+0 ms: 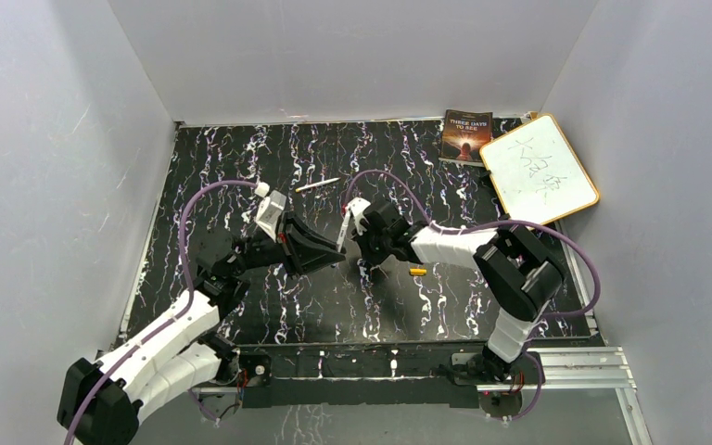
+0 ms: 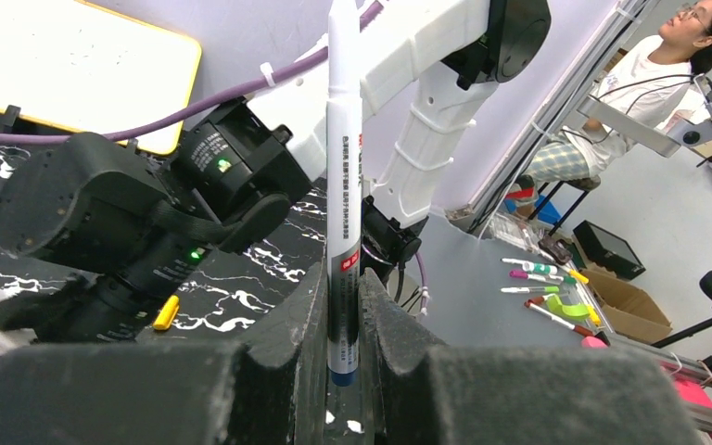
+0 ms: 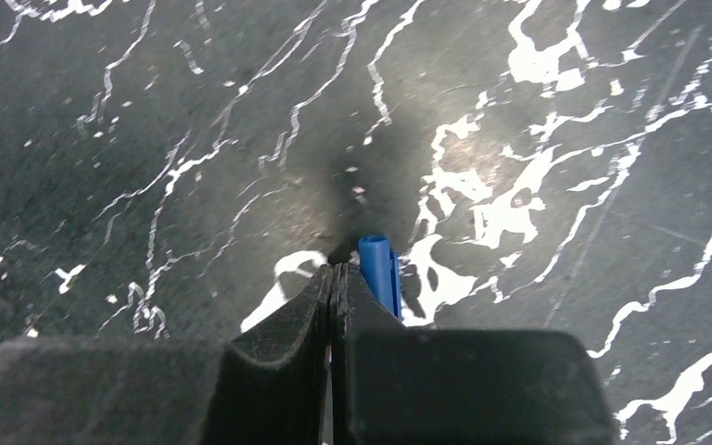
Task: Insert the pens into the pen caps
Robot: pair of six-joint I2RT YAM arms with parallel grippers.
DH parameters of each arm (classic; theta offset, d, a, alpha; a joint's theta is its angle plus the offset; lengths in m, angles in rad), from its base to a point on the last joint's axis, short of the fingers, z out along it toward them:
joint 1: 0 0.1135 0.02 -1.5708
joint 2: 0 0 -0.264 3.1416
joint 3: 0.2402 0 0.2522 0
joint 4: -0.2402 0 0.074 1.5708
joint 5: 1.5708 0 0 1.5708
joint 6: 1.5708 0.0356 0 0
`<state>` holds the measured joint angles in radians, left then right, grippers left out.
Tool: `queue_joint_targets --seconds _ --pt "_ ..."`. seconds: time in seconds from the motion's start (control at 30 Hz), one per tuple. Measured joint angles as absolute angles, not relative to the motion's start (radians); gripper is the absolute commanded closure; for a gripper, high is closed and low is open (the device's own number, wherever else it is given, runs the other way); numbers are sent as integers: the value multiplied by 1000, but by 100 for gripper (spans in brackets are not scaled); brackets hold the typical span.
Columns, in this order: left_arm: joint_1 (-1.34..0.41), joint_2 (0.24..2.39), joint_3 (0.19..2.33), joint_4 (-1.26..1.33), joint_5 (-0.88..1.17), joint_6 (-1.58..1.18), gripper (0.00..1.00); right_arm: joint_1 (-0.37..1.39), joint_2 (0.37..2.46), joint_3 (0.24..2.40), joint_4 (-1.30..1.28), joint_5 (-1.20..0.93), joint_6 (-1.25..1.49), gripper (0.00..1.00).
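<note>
A: Nearest first. How many grippers, holding what?
B: Two. Clamped in the left gripper [image 2: 343, 287]: one blue-ended pen [image 2: 344, 167], upright, smooth white plastic w/ fine print down the barrel, top cut off by the frame edge. As for the right gripper [image 3: 334, 278]: pinched fully together, nothing btwn the black matte fingers.
A: And the caps?
B: One blue cap [image 3: 377, 264], short glossy tube, just beside the right gripper's tip, outside the pinch. Lower part hidden behind the finger. Can't tell if resting on the table [image 1: 222, 158].
A: Table finish?
B: Black, marble-like, w/ white veins. From above, both grippers near the middle, tips facing, close together.
A: Other caps, pens?
B: One orange-yellow cap [image 1: 417, 272], lying flat just on the near side of the right arm, apart from both grippers. Farther back, one more pen [image 1: 317, 184]: thin, white, lying at a slant, alone. End colour too small to read. So 2 pens, 2 caps made out.
A: Far edge?
B: One book [image 1: 466, 136], dark cover, and just beside it one whiteboard [image 1: 540, 171], yellow-framed, w/ scribbles, at the back-right corner. Also two purple cables [image 1: 185, 213], looping along the arms.
</note>
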<state>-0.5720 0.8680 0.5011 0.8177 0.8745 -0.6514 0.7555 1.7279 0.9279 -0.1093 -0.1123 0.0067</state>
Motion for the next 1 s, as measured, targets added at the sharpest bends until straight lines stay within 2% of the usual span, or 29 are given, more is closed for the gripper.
queue_joint_targets --seconds 1.0 --pt "-572 858 554 680 807 -578 100 629 1687 917 -205 -89 1 100"
